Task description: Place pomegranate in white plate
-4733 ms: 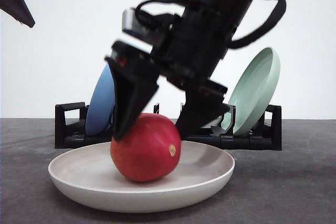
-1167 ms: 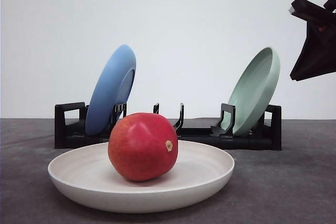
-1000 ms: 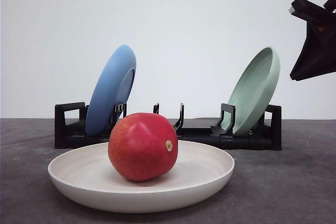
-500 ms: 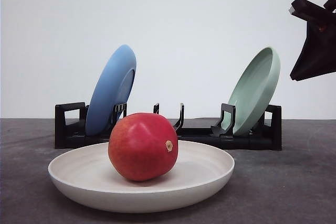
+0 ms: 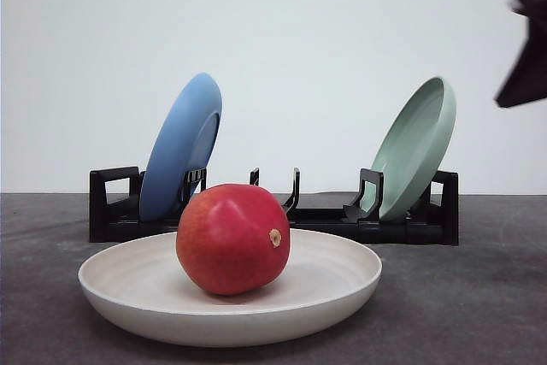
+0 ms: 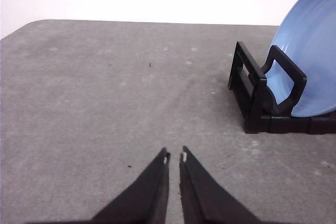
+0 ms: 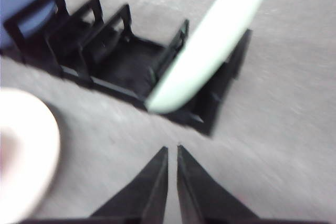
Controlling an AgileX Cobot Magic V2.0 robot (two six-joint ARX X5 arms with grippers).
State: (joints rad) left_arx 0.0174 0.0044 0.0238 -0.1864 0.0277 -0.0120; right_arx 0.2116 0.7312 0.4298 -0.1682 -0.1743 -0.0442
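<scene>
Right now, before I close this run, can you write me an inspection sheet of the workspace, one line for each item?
Surface: grey table, a few small specks, no spill.
Job's things: pomegranate lies inside the white plate, stem nub to the side.
Clutter: black dish rack holds a blue plate and a pale green plate, both leaning on edge.
Grippers: left pincer shut, empty, above bare table; right pincer shut, empty, blurred, near the rack.
Cables: nothing seen.
Surroundings: plain white wall.
</scene>
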